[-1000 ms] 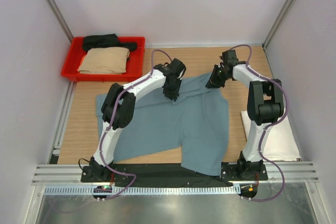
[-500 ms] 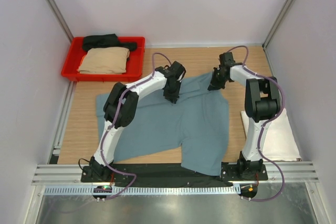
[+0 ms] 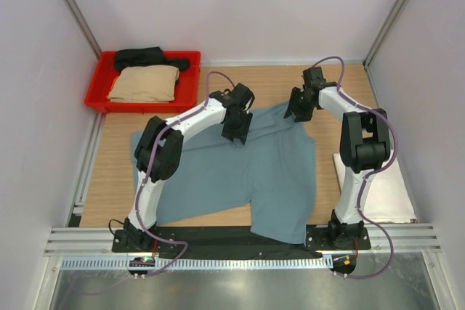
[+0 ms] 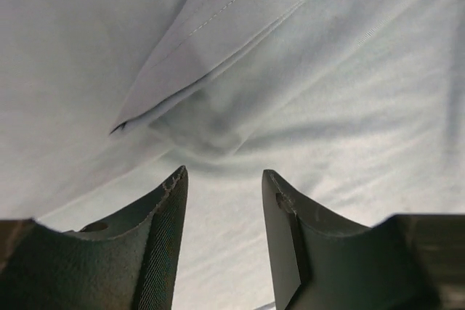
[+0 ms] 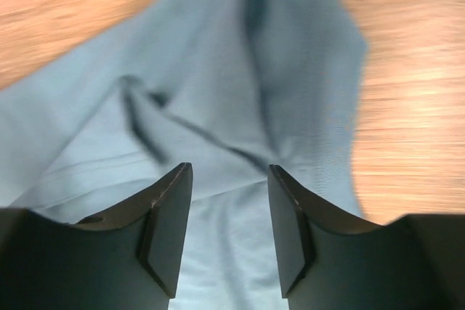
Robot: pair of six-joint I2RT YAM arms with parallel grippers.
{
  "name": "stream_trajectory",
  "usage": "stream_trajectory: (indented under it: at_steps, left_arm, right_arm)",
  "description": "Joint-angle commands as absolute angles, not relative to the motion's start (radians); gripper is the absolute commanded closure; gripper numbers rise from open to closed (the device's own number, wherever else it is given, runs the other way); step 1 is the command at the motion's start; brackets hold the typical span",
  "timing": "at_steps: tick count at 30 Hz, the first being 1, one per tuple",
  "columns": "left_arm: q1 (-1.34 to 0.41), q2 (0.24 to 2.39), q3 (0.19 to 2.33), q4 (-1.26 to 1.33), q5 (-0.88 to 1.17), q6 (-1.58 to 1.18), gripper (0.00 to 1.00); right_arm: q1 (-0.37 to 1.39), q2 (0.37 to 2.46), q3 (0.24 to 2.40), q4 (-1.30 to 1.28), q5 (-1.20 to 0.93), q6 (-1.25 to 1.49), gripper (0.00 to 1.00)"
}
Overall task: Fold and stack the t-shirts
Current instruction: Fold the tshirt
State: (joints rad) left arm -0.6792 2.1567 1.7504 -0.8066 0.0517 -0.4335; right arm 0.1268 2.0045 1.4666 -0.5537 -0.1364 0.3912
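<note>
A dusty teal-blue t-shirt (image 3: 240,172) lies spread on the wooden table, one part hanging over the near edge. My left gripper (image 3: 234,133) is open just above its upper middle, over a folded hem (image 4: 218,41). My right gripper (image 3: 296,110) is open over the shirt's far right corner (image 5: 290,78), close above wrinkled cloth. A tan shirt (image 3: 145,83) and a black shirt (image 3: 149,56) lie in the red tray. A white shirt (image 3: 378,186) lies folded at the right edge.
The red tray (image 3: 98,92) stands at the far left corner. White walls with metal posts close in the table on three sides. Bare wood (image 3: 269,85) shows beyond the teal shirt.
Both grippers have moved a little away from me along the shirt's far edge. The right gripper has shifted up toward the far corner. The shirt lies about the same.
</note>
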Motion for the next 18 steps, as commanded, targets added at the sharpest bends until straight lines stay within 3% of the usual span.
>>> stream_trajectory:
  at_steps: [1, 6, 12, 18]
  left_arm:
    - [-0.663, 2.066, 1.799, -0.847, 0.014, -0.397, 0.54]
    - [-0.621, 2.085, 1.807, -0.854, -0.029, -0.373, 0.59]
    - [-0.62, 2.126, 1.819, -0.854, -0.09, -0.325, 0.57]
    - [-0.62, 2.174, 1.828, -0.831, -0.077, -0.319, 0.54]
  right_arm:
    - [0.16, 1.917, 1.517, -0.511, -0.241, 0.414, 0.47]
    - [0.166, 1.942, 1.508, -0.503, -0.255, 0.411, 0.46]
    - [0.169, 1.983, 1.506, -0.439, -0.345, 0.451, 0.53]
    - [0.176, 2.022, 1.506, -0.417, -0.365, 0.472, 0.52]
